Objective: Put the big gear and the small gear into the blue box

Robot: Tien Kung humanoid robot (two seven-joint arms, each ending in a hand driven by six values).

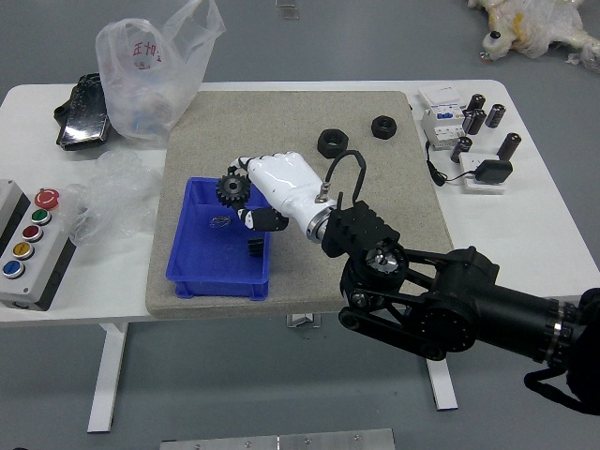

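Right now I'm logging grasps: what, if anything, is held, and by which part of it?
A black toothed gear, apparently by its rim, in the right robot hand.

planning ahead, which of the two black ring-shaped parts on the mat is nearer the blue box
The left black ring-shaped part; it looks larger than the right one.
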